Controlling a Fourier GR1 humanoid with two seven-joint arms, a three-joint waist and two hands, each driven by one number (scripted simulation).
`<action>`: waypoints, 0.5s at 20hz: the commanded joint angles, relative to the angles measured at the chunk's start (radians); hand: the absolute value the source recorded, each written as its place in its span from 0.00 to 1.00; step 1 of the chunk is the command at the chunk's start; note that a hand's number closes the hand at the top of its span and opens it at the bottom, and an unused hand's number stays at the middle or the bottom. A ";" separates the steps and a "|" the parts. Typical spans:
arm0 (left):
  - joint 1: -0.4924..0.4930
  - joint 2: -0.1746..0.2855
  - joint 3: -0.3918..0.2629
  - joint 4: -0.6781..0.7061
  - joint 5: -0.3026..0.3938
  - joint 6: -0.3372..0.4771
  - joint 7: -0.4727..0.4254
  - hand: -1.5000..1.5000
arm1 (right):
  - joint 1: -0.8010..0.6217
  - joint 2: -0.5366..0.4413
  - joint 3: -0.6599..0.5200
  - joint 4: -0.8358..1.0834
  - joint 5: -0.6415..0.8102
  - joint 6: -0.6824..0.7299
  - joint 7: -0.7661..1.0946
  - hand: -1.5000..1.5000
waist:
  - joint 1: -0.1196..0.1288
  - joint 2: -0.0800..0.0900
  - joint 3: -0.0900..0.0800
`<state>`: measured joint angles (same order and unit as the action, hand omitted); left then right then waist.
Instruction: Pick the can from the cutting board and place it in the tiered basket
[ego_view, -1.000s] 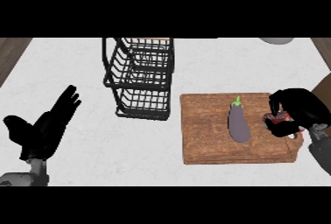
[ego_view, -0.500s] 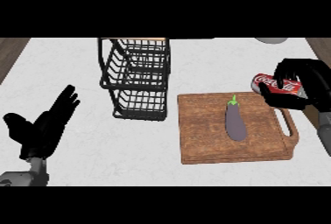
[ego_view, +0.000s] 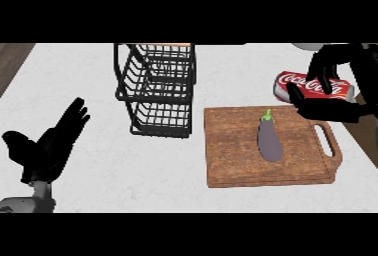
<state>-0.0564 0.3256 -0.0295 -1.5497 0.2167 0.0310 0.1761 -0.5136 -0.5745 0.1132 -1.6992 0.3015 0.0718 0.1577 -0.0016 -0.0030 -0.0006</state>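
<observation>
One-handed, clutched red can (ego_view: 314, 85) in right robot hand (ego_view: 329, 108), fingers curled round it, just past far right corner of cutting board (ego_view: 236, 162), well right of tiered basket (ego_view: 156, 100). Saw eggplant (ego_view: 269, 143) lying on board. Rested left robot hand (ego_view: 46, 150) open, fingers up, near left over tabletop (ego_view: 118, 175).

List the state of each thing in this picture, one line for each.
can: on its side, held beyond the cutting board.
right robot hand: curled round the can.
left robot hand: open, resting at lower left.
eggplant: lying flat on the cutting board.
basket: upright, without the can.
</observation>
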 joint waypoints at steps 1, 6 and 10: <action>0.012 -0.014 -0.023 -0.050 -0.011 -0.008 0.031 0.50 | -0.166 0.065 0.044 -0.004 -0.007 0.071 0.144 1.00 | 0.016 0.002 0.000; -0.056 0.005 0.041 0.040 0.019 -0.052 0.014 0.50 | -0.272 0.198 0.154 -0.068 0.075 0.079 0.332 1.00 | 0.010 0.002 -0.001; -0.049 -0.039 -0.008 0.001 -0.045 0.003 0.037 0.50 | -0.409 0.340 0.214 0.075 0.170 0.037 0.410 1.00 | 0.014 0.004 0.000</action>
<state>-0.0679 0.3100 -0.0228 -1.5640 0.2042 0.0111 0.1976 -0.8130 -0.3433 0.2718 -1.7002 0.4074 0.1224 0.4878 0.0131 -0.0013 -0.0011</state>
